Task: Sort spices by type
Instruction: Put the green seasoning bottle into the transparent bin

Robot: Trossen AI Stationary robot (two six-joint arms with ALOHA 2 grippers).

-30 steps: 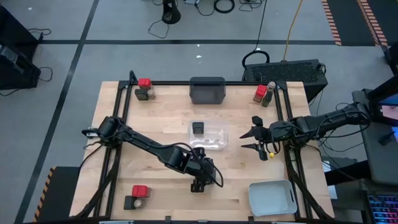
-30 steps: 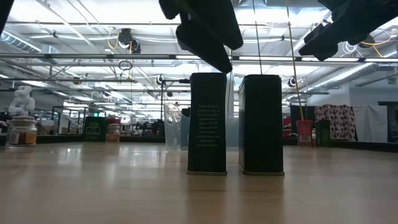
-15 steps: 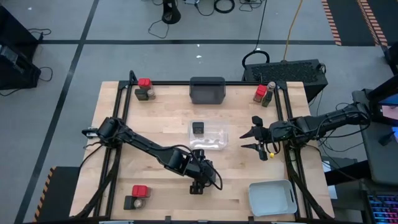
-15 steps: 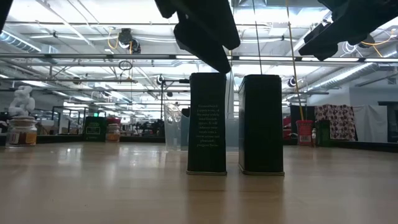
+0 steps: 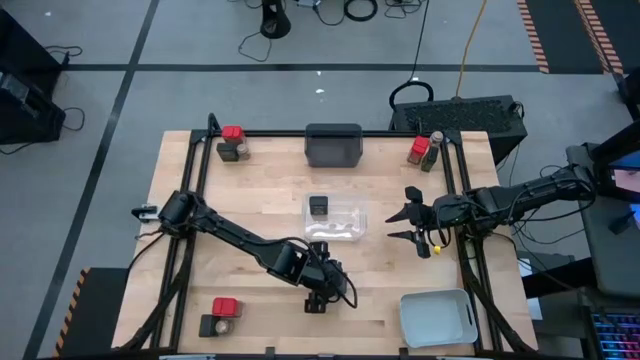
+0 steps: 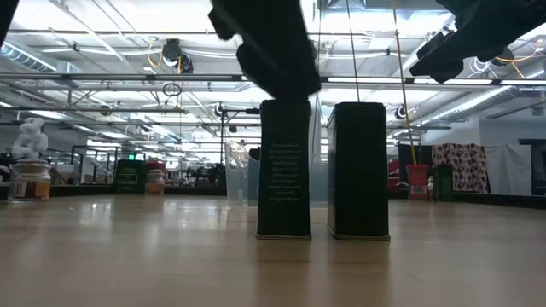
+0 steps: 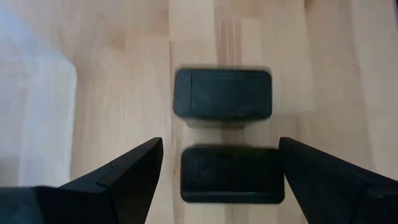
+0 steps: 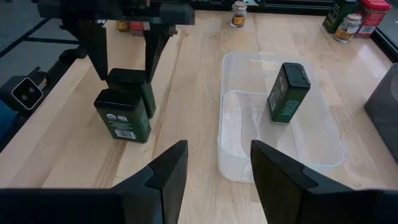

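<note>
Left pincer (image 7: 221, 180): your fingers stand apart over two black boxes (image 5: 315, 298) near the desk's front.
Right pincer (image 8: 214, 171): spread apart, right of the clear tray (image 5: 350, 228).

Two black boxy spices (image 8: 127, 106) stand upright side by side; a third (image 8: 288, 93) stands in the clear tray (image 8: 323, 158).

Left gripper (image 7: 217, 171) hangs over the front part of the pale wooden table (image 5: 260, 190), fingers spread apart. Right gripper (image 5: 411, 224) hovers over the table's right side, fingers parted.

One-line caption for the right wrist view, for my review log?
Left gripper open above two black tins on the table; a third tin stands in the clear tray.
</note>
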